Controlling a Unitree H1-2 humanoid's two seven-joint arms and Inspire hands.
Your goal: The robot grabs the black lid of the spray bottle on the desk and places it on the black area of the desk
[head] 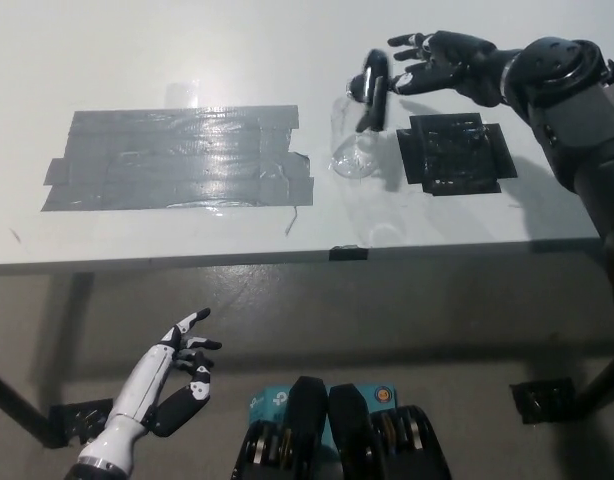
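The black spray lid (372, 92) stands at the neck of the clear bottle (352, 145), hiding the bottle's mouth. My black right hand (442, 68) reaches in from the right, with spread fingers (405, 84) right against the lid's right side; I see no closed hold on it. The black area (452, 150) is a taped square on the desk just right of the bottle, below the right hand. My white left hand (172, 385) rests low at the lower left, below the desk, holding nothing.
A wide patch of grey tape (177, 160) covers the desk's left half. The desk's front edge (287, 258) runs across the picture's middle, with floor below it. A short black tape mark (349, 253) sits on that edge.
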